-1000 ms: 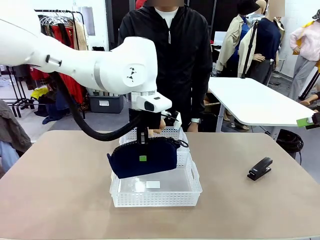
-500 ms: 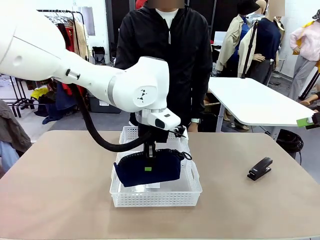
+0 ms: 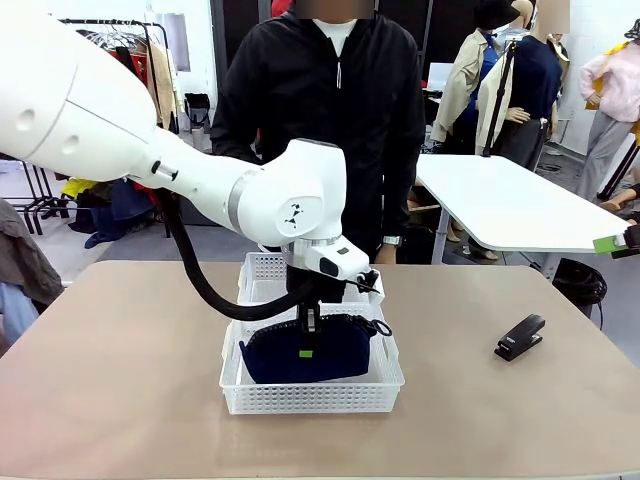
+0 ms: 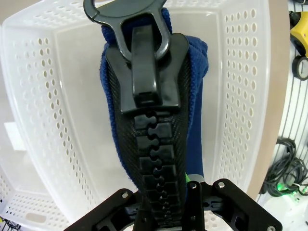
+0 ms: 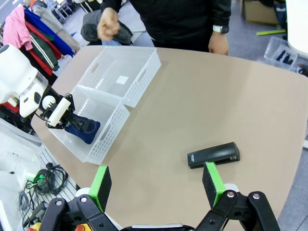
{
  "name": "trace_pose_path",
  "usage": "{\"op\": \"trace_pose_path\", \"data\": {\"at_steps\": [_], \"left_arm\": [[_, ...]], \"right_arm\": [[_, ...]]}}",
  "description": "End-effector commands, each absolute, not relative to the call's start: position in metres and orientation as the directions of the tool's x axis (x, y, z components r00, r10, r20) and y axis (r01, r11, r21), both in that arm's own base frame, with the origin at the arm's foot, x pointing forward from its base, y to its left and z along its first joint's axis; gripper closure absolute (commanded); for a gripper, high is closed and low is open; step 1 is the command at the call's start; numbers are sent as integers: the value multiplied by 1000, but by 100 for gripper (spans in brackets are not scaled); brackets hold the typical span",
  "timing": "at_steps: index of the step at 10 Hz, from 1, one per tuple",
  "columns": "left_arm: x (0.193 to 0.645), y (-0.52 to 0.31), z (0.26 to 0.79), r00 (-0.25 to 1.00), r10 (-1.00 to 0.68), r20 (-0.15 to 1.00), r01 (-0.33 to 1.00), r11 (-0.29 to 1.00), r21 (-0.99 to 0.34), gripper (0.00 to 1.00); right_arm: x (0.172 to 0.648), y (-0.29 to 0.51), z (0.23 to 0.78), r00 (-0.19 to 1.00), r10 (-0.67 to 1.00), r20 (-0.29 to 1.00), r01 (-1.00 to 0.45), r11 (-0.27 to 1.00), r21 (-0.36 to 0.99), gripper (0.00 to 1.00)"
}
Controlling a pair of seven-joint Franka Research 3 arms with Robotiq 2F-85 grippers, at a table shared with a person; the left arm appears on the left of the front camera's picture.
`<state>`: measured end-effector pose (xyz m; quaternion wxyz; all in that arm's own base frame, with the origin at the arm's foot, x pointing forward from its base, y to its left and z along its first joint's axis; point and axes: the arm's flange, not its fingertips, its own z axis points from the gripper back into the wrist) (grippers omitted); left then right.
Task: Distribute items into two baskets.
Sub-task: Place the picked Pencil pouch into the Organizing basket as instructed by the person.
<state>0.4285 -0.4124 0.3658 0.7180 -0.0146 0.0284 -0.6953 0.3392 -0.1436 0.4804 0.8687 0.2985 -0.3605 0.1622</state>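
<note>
Jaws of the left gripper (image 3: 306, 345) are clamped on the zipper edge of the navy pouch (image 3: 335, 358), which is hung low inside the near basket (image 3: 310, 401). The right gripper (image 5: 156, 183) is spread wide open over the table (image 5: 192, 106), with the black stapler (image 5: 214, 155) lying just beyond its fingers.

A tan table top (image 3: 120, 380) is spread across the front view, and a person in a black zipped jacket (image 3: 340, 110) is seen standing at its far edge, with a watch (image 3: 391, 241) worn on one wrist. Behind on the left, a clothes rack (image 3: 110, 50) is hung with garments, and a grey crate (image 3: 212, 207) is set on the floor near it. A white table (image 3: 500, 205) is placed to the right. Loose cables (image 5: 45, 178) are seen on the ribbed metal stand beside the table in the right wrist view.
</note>
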Motion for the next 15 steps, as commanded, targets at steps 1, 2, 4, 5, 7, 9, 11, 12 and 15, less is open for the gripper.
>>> {"op": "trace_pose_path", "data": {"at_steps": [1, 2, 4, 5, 7, 9, 11, 12, 15], "left_arm": [[427, -415, 362, 30, -999, -30, 999, 30, -21, 100], [428, -416, 358, 19, -999, -31, 1000, 19, -21, 100], [429, -418, 353, 10, -1000, -22, 999, 10, -30, 100], [429, -418, 351, 4, -1000, -20, 999, 5, -45, 100], [430, -418, 351, 10, -1000, -19, 999, 11, -51, 96], [428, -417, 352, 11, -1000, -15, 999, 11, -48, 60], [428, -412, 357, 24, -1000, -7, 999, 24, -35, 21], [427, -408, 362, 32, -999, 7, 999, 32, -22, 1], [424, -392, 386, 68, -995, 73, 998, 68, -5, 0]], "right_arm": [[340, -143, 481, 681, 63, 730, -502, 765, 403, 0], [340, -143, 481, 681, 63, 730, -502, 765, 403, 0], [340, -143, 481, 681, 63, 730, -502, 765, 403, 0], [340, -143, 481, 681, 63, 730, -502, 765, 403, 0], [340, -143, 481, 681, 63, 730, -502, 765, 403, 0], [340, -143, 481, 681, 63, 730, -502, 765, 403, 0], [340, -143, 481, 681, 63, 730, -502, 765, 403, 0], [340, -143, 481, 681, 63, 730, -502, 765, 403, 0], [340, -143, 481, 681, 63, 730, -502, 765, 403, 0]]}}
